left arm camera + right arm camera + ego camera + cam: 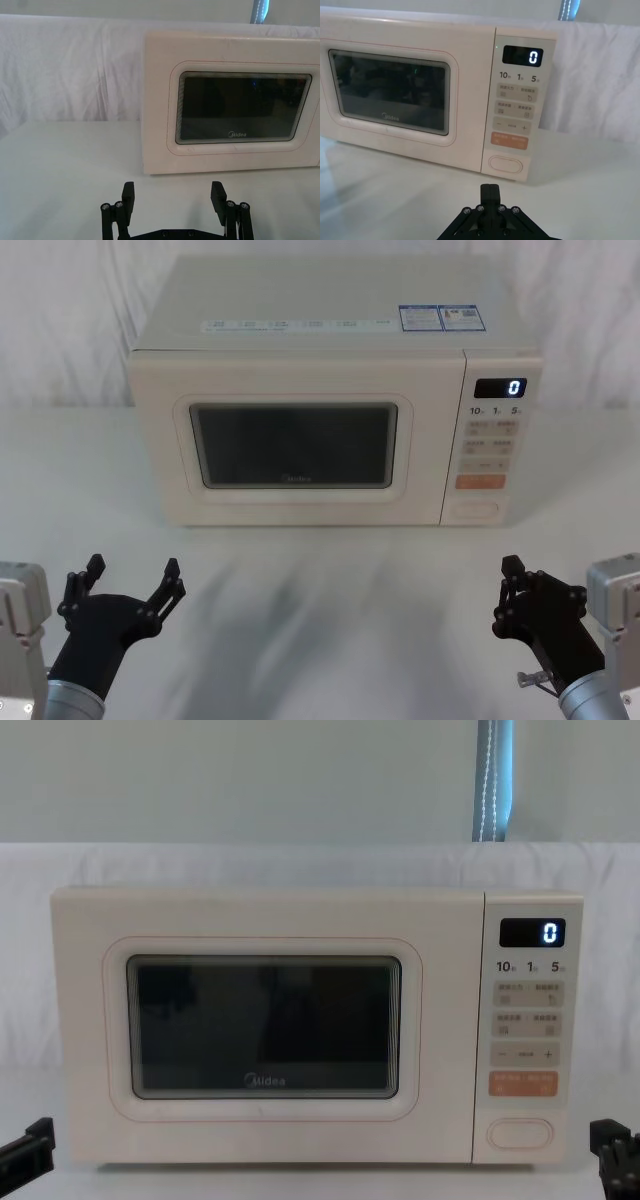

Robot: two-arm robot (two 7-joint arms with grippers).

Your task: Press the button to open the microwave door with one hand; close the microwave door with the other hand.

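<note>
The cream microwave stands at the back of the table, and the microwave door [295, 445] with its dark window is closed flush [265, 1025]. The wide pill-shaped button [477, 508] sits at the bottom of the control panel [505, 164], below the orange key. My left gripper [133, 570] hovers low at the front left, open with nothing between its fingers [173, 192], and faces the door's left part. At the front right, my right gripper [512, 570] is shut and empty; it points toward the button [489, 190] from some distance.
A white cloth covers the table [320, 590] and hangs as a backdrop behind the microwave. The display [500, 388] reads 0. Bare table lies between both grippers and the microwave front.
</note>
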